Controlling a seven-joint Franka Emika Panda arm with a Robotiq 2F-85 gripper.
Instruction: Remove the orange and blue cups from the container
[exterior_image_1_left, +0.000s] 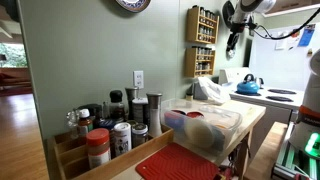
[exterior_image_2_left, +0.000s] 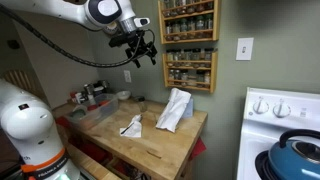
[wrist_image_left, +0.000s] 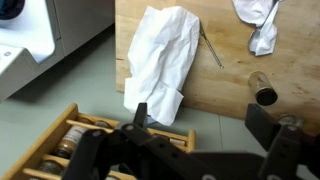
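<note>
A clear plastic container (exterior_image_1_left: 212, 132) stands on the wooden countertop (exterior_image_1_left: 252, 118). Orange and blue shapes (exterior_image_1_left: 190, 116) show dimly through its wall; I cannot make out separate cups. In an exterior view the container (exterior_image_2_left: 102, 108) sits at the counter's far left end. My gripper (exterior_image_2_left: 141, 52) hangs high above the counter, close to the wall spice rack (exterior_image_2_left: 188, 45), and also shows in an exterior view (exterior_image_1_left: 232, 38). In the wrist view its fingers (wrist_image_left: 203, 122) are spread wide and empty. The container is out of the wrist view.
A large white cloth (wrist_image_left: 160, 60) and a smaller one (wrist_image_left: 258, 22) lie on the counter, with a thin rod (wrist_image_left: 212, 48) and a small dark bottle (wrist_image_left: 263, 91). Spice jars (exterior_image_1_left: 110, 125) and a red mat (exterior_image_1_left: 180, 165) stand near the camera. A blue kettle (exterior_image_2_left: 296, 155) sits on the stove.
</note>
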